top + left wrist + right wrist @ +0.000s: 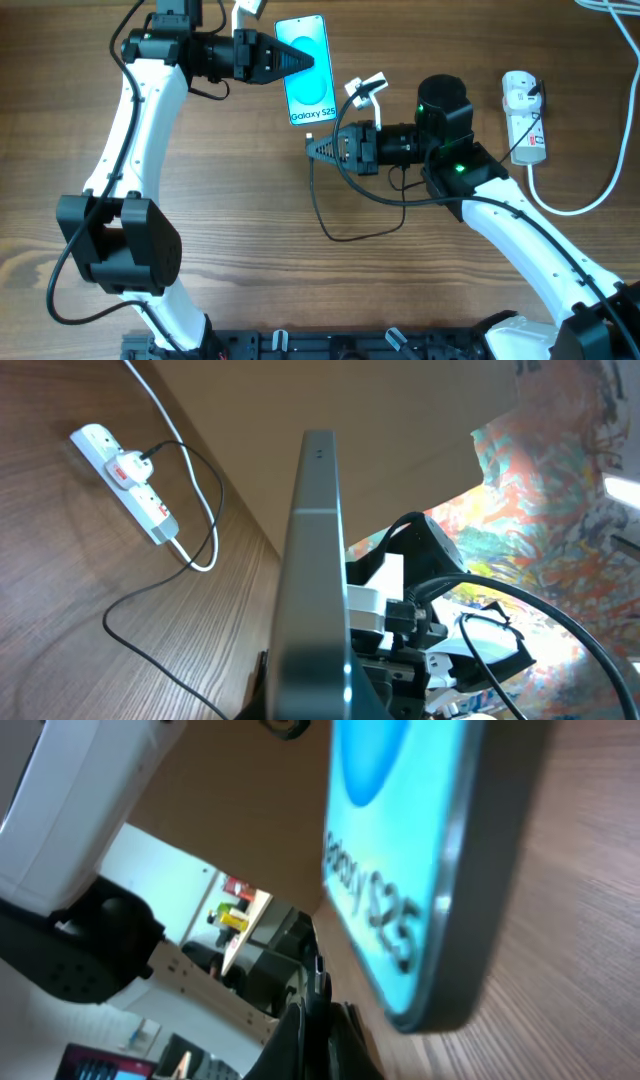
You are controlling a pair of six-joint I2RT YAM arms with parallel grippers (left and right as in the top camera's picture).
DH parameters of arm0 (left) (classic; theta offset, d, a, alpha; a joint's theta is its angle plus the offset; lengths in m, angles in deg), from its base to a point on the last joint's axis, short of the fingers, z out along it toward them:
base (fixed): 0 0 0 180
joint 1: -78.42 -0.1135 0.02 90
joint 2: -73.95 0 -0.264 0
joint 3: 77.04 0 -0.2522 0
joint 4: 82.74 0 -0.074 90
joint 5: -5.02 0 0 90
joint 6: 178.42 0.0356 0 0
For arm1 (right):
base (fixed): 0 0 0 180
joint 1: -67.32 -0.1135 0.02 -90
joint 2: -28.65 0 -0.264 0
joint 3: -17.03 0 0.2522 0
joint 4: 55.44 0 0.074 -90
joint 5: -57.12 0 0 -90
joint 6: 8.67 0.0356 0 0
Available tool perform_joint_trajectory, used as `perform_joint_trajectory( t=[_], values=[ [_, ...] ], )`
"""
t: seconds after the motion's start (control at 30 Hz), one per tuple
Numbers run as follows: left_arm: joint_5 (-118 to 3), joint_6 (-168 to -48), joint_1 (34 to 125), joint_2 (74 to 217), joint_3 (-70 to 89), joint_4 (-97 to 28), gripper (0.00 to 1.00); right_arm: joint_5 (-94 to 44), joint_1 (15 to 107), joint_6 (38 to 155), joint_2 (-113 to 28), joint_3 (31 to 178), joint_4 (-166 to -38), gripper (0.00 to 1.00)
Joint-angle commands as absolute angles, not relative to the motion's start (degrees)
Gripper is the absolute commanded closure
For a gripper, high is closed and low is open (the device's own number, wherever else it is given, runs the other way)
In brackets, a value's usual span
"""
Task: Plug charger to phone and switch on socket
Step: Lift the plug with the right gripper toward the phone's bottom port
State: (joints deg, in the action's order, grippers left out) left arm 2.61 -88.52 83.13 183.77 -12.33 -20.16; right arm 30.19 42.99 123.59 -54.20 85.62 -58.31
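My left gripper (297, 62) pinches the left edge of the teal-screened rectangular smartphone (312, 88). My right gripper (312, 150), just near it, pinches the thin black charger cable (345, 238).

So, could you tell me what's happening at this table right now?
The left gripper is clamped on the phone at its side edge, steadying it. The right gripper appears shut on the end of the charger, just short of the phone's bottom edge, so it seems not yet plugged in. The socket lies untouched beyond the right arm.
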Motion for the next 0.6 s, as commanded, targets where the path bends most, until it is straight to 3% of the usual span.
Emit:
perform_joint_trajectory(
  t=[0.0,0.57],
  values=[
    [5.36,-88.89,83.09,183.14,-13.14,-20.16,0.96,28.4,43.36,124.84,-54.79,86.04,-57.21,0.96],
    [4.99,-88.87,84.31,183.14,-13.12,-20.14,0.96,29.8,45.65,125.06,-56.27,86.04,-54.63,0.96]
  ],
)
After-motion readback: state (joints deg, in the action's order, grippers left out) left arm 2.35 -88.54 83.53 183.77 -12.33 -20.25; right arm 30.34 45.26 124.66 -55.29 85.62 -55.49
